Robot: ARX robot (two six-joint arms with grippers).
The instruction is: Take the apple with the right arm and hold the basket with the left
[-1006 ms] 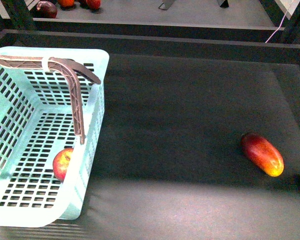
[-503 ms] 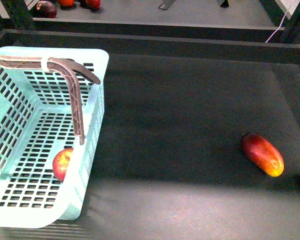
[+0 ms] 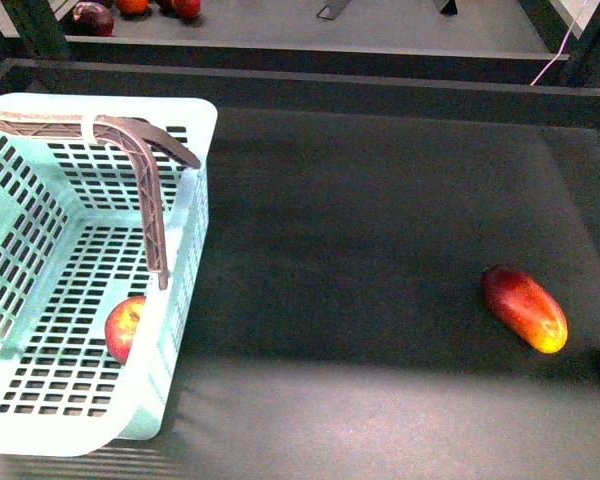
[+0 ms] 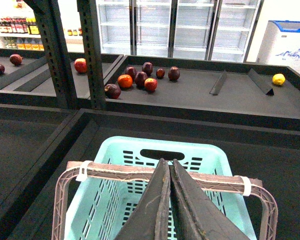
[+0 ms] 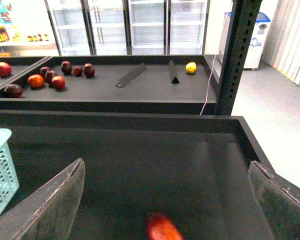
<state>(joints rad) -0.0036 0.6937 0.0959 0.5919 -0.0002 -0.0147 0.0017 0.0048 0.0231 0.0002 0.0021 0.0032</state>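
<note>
The apple is round and red with a pale yellow patch, and it is seen lying on the floor of the basket, close against the wall nearest the middle of the table. The basket is made of pale mint-blue plastic, with rows of small slots cut in its walls and floor and an oval hole at the rim. A brown handle with a criss-cross pattern is arched over it. The basket is set on the left part of a dark, flat table. A long oval red-and-yellow fruit is seen well apart from it on the right. The left gripper is held over the handle with its two dark fingers pressed together and nothing between them. The right gripper is spread wide and is holding nothing. Further back, another dark shelf with red fruits is seen, and tall glass-door fridges are lined up along the wall.
</note>
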